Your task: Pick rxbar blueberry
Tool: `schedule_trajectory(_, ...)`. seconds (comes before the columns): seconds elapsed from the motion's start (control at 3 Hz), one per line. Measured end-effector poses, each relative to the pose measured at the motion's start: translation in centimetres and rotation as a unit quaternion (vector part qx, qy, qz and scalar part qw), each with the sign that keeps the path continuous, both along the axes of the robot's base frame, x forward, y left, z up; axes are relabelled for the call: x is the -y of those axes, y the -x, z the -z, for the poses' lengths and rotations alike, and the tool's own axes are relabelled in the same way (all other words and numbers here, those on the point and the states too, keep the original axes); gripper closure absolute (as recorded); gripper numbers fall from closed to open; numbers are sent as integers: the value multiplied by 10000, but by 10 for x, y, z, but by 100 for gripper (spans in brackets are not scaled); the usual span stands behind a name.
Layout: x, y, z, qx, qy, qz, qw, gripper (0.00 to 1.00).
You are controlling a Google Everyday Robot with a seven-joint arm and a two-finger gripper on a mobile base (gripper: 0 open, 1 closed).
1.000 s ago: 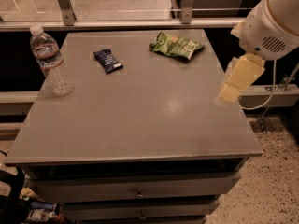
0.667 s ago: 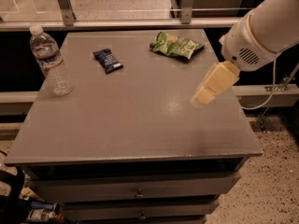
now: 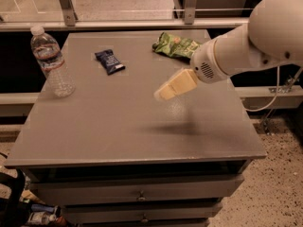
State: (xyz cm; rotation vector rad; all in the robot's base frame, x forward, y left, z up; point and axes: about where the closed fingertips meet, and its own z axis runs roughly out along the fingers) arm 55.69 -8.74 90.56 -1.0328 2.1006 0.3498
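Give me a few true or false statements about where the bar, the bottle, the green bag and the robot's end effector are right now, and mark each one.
The end effector hovers above the table, apart from the rxbar blueberry. True.
The rxbar blueberry lies between the water bottle and the green snack bag. True.
The water bottle lies on its side. False: it stands upright near the table's edge.
The end effector holds the green snack bag. False: the bag lies on the table's far side.
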Motion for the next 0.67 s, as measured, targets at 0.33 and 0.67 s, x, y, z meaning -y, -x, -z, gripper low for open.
schedule_trajectory(0.33, -13, -46, -16, 610, -357, 306, 9970, 0)
schedule_trajectory(0.67, -11, -61, -34, 1005, -498, 494, 9925, 0)
